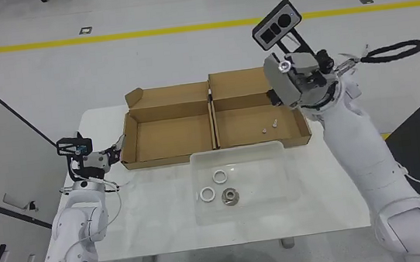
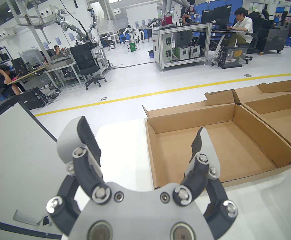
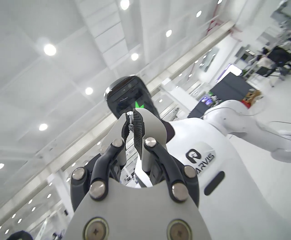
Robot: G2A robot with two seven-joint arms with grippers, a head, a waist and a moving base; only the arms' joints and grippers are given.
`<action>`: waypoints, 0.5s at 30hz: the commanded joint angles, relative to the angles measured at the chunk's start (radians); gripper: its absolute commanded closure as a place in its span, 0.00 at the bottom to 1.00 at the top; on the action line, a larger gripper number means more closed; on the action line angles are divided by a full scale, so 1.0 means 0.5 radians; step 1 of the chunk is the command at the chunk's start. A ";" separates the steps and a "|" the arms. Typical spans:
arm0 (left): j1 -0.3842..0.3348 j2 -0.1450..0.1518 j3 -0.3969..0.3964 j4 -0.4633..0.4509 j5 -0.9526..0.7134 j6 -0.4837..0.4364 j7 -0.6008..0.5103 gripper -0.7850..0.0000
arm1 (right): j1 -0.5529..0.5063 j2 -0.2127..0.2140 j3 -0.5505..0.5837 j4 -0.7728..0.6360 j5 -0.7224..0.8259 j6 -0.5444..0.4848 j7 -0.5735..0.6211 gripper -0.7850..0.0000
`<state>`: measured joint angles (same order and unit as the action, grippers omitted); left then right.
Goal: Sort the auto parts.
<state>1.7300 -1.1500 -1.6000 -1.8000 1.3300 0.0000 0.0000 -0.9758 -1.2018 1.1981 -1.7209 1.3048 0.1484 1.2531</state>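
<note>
Right gripper [image 3: 131, 114] was clamped shut on a small metal part [image 3: 130, 121]. The part looked threaded, maybe a short bolt or a spring, too small to tell. It sat pinched right at the fingertips. That arm was held high above the right cardboard box [image 1: 248, 123], with the gripper tipped upward, away from the table [image 1: 167, 229].

Left gripper [image 2: 141, 127] was spread wide with nothing between the fingers [image 2: 87, 136]. It was low at the table's left side, just beside the outer wall of the left cardboard box [image 2: 204, 145] and aimed level toward the far side of the room.

The two boxes stood side by side, touching, lids open, on the far half of the table. The floor of the left box was bare. The right box held two small parts [image 1: 263, 131] near its front right area, close together.

A clear tray [image 1: 275, 155] sat in front of the boxes, nearer the robot. Inside it lay two white rings [image 1: 220, 177], apart from each other, and a grey round metal piece [image 1: 230, 197] just beside the lower ring.
</note>
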 commanded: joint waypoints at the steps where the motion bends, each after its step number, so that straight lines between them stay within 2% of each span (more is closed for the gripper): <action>1: 0.000 0.000 0.000 0.000 0.000 0.000 0.000 0.00 | -0.049 0.037 0.118 0.006 -0.243 0.137 -0.021 1.00; 3: 0.000 0.000 0.000 0.000 0.000 0.000 0.000 0.00 | -0.106 0.066 0.230 0.021 -0.347 0.231 -0.013 1.00; 9: 0.000 0.000 0.000 0.000 0.000 0.000 0.000 0.00 | -0.085 0.164 0.414 0.034 -1.029 0.622 -0.022 1.00; 12: 0.000 0.000 0.000 0.000 0.000 0.000 0.000 0.00 | 0.041 0.208 0.368 0.062 -1.468 0.767 0.026 1.00; 15: 0.000 0.000 0.000 0.000 0.000 0.000 0.000 0.00 | 0.214 0.239 0.234 0.182 -1.829 0.754 0.083 1.00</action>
<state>1.7300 -1.1500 -1.6000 -1.8000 1.3300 0.0000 0.0000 -0.9019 -1.0865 1.3417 -1.6544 0.4770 0.5340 1.2898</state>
